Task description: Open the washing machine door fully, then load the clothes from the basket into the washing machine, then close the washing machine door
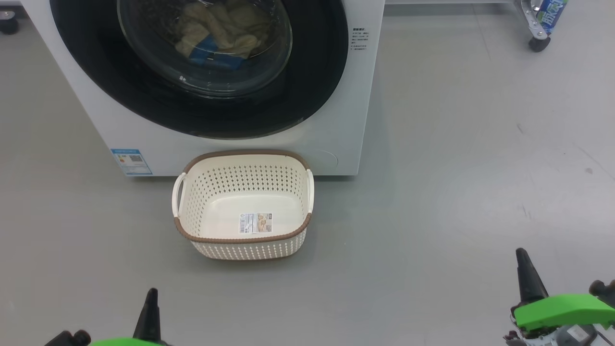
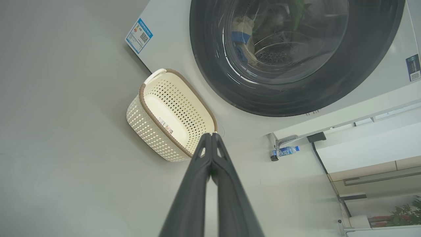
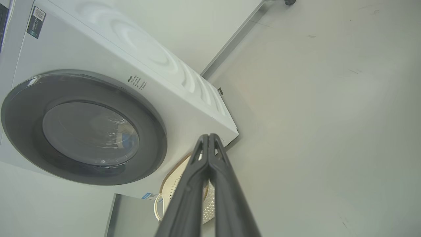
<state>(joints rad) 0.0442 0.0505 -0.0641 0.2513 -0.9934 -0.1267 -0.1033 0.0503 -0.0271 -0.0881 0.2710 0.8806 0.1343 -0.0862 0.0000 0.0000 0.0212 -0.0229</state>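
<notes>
The white washing machine point(image 1: 336, 96) stands ahead with its round black-rimmed door point(image 1: 312, 72) closed. Behind the glass lie the pale-yellow clothes point(image 1: 226, 29) with blue trim, also seen in the left wrist view point(image 2: 245, 42). The cream perforated basket point(image 1: 211, 240) sits on the floor right in front of the machine, with nothing in it but a label sticker. My left gripper point(image 1: 152, 294) is low at the near left, shut and holding nothing point(image 2: 210, 135). At the near right, my right gripper point(image 1: 522, 254) is also shut with nothing in it point(image 3: 208, 136).
Grey floor point(image 1: 456, 192) spreads wide to the right of the machine. A wheeled metal stand point(image 1: 535, 29) with a water bottle point(image 1: 552, 14) beside it stands at the far right. A dark caster point(image 1: 8, 23) sits at the far left.
</notes>
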